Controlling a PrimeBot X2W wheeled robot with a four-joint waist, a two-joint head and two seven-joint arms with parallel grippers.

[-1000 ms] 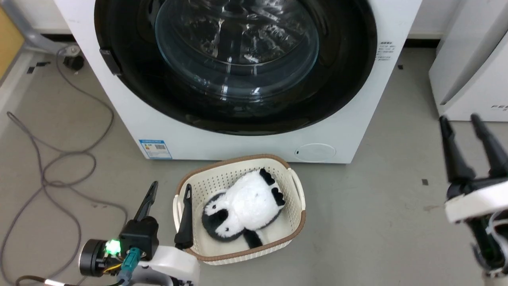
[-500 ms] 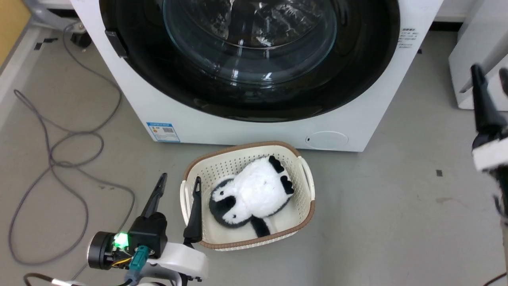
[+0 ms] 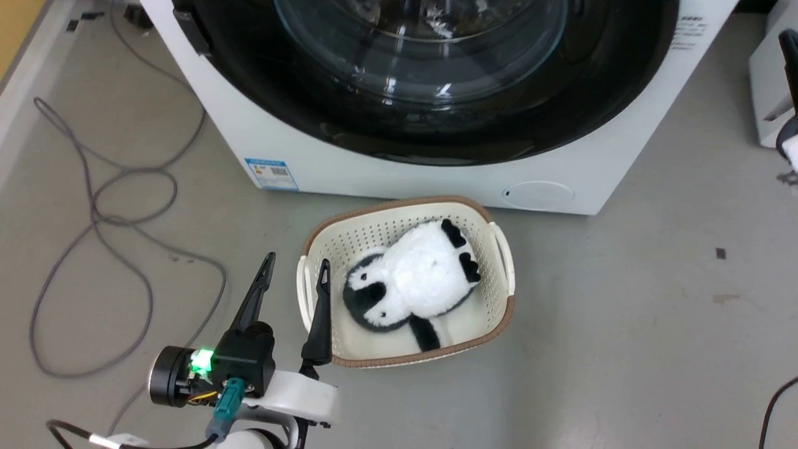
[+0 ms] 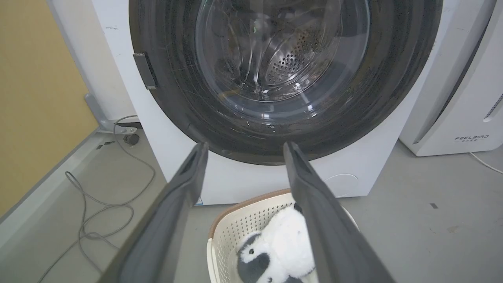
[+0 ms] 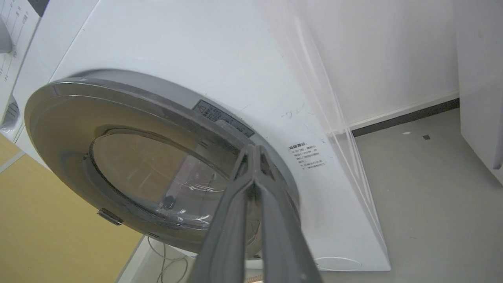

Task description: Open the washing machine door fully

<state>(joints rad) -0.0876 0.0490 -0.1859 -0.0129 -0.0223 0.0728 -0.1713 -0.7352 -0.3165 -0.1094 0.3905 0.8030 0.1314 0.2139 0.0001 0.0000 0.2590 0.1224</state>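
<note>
Door (image 3: 623,93) sits shut, flush on the washer (image 3: 436,184) front. Nothing of the job done yet, whole swing left to go. R end effector (image 5: 253,151) is up at the door's right rim, fingers pressed together, gripping nothing; touching the rim or just off it, can't tell. L end effector (image 3: 297,259) hangs low, fingers apart, one either side of the basket (image 3: 405,202) rim in head view, toy (image 3: 418,280) inside. Door faces straight out toward the robot, standing upright. It's round, so no real long axis; centre axis runs front-to-back, approx level w/ the floor.
</note>
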